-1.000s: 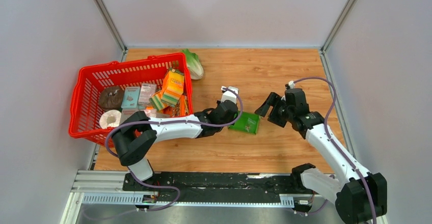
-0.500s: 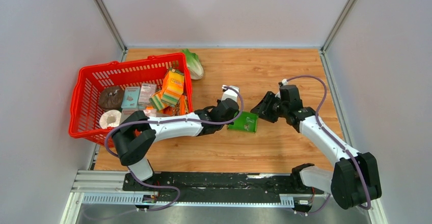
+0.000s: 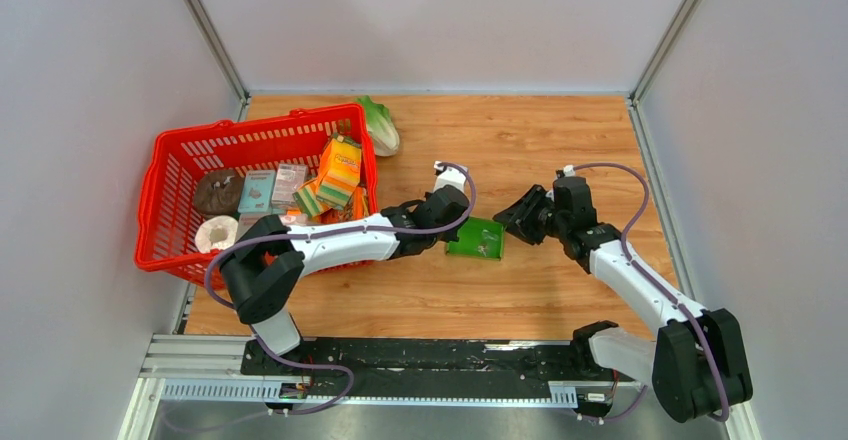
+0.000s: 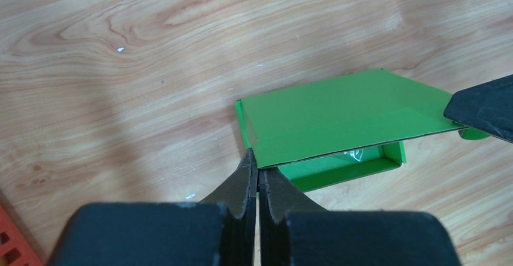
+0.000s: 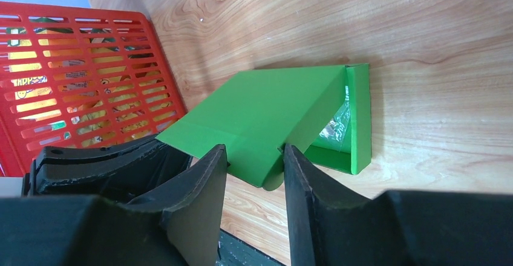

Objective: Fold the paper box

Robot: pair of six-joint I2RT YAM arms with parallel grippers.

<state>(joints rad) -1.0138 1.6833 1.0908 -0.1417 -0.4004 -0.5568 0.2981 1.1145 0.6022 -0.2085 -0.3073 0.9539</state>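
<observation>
Two claws are working the paper box, which is lying mid-counter near the red basket. Step: closing the lid. Left claw is squeezing fully closed, apparently pinching the raised lid's corner, with its arm stretching low across from the left. Right claw is standing part open, straddling the lid's front flap without clamping it, wrist tilting down. Next, likely: gripping that flap and tucking it into the tray.

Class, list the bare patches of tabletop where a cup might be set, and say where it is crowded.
Free: the table at the far right, from lettuce to right wall; the near strip between paper box and rail. Crowded: the centre, around the box; the left, filled by the red basket.
</observation>
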